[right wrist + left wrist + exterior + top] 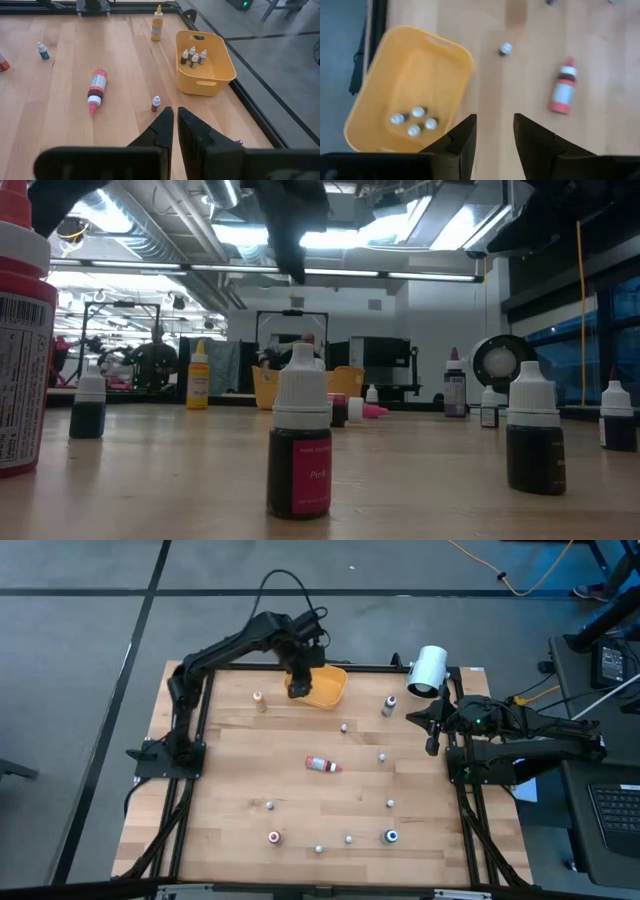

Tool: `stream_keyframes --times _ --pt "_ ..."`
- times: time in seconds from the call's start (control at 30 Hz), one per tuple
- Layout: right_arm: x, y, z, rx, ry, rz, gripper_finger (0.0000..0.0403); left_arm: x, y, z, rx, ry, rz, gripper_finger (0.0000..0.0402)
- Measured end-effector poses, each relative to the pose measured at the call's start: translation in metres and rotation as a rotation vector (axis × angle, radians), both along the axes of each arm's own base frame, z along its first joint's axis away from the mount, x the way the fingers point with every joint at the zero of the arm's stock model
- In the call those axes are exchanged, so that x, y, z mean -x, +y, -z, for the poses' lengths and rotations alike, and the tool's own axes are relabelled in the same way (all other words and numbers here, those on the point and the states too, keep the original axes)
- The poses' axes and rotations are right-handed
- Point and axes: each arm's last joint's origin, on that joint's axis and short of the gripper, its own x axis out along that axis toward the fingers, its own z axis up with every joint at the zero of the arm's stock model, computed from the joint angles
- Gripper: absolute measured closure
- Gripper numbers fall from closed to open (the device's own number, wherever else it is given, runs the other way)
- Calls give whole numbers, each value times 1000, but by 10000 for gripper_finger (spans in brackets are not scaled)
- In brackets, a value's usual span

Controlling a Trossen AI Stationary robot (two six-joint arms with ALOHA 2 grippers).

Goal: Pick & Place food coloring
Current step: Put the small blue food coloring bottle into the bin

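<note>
Food coloring bottles (413, 119), four of them, lie in the orange bin (410, 65); others stand scattered over the counter (300, 810). Left gripper (297, 686) hovers above the bin, jaws narrowly parted, empty. Right gripper (432, 747) waits at the counter's right edge, jaws closed.

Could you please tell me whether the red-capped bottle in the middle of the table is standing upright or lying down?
Lying down: the red-capped bottle rests lengthwise on the table.
</note>
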Motion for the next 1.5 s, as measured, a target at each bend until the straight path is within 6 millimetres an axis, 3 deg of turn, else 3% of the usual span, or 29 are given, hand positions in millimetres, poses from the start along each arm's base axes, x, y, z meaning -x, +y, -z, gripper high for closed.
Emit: stream_keyframes --times 0.27,0.47,0.6,0.77,1.13,1.3,1.5 --pt "0 0 0 0 1 0 373 28 -51 -42 18 -28 98 280" --pt "0 0 0 0 1 0 373 42 -89 -58 49 -9 141 281" --pt "0 0 0 3 5 -2 373 48 -118 -52 112 36 110 279" --pt "0 0 1 2 13 -2 373 55 -154 -26 146 134 -3 281" --pt "0 0 1 60 30 -33 373 64 -231 71 224 235 -210 279" --pt "0 0 1 79 36 -42 373 69 -260 97 253 242 -244 279" --pt "0 0 1 79 36 -42 373 76 -278 112 197 207 -340 269"
